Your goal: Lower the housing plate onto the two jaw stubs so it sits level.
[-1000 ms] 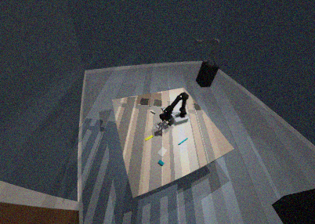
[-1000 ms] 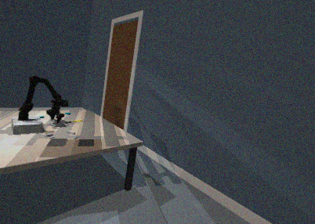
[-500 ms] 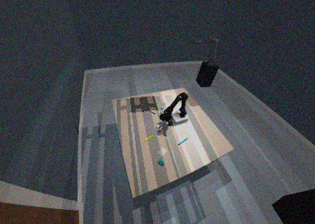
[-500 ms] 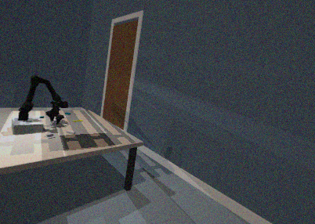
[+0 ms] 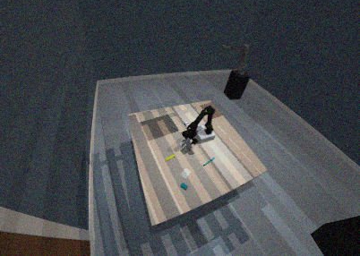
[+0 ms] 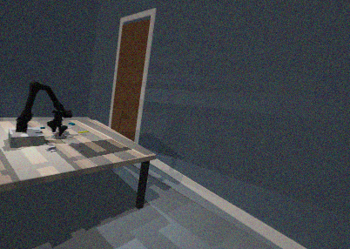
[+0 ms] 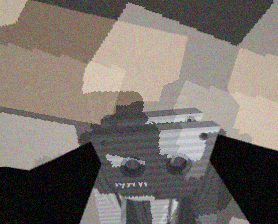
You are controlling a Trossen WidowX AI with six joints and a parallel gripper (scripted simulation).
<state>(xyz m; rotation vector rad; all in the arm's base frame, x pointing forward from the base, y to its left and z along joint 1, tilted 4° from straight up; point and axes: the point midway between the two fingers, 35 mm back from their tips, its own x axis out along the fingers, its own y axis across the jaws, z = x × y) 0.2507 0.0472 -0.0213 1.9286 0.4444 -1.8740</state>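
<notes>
The grey housing plate (image 7: 150, 136) spans the space between the black fingers in the wrist view. It has two round holes in its face and a small hole near its right corner. My gripper (image 5: 185, 141) (image 6: 60, 133) (image 7: 152, 140) is shut on its two side edges, low over the table. A second light plate edge (image 7: 174, 115) shows just behind it. Grey jaw parts (image 7: 107, 205) show below the plate at the bottom of the wrist view. The stubs and pins are hidden, and whether the plate touches them or sits level I cannot tell.
A yellow bar (image 5: 170, 157) (image 6: 84, 132), a thin teal stick (image 5: 209, 161), a white flat piece (image 5: 185, 174) and a teal block (image 5: 184, 186) lie on the table. The arm's light base block (image 5: 206, 137) (image 6: 26, 139) stands behind the gripper. A small grey part (image 6: 51, 148) lies near that base.
</notes>
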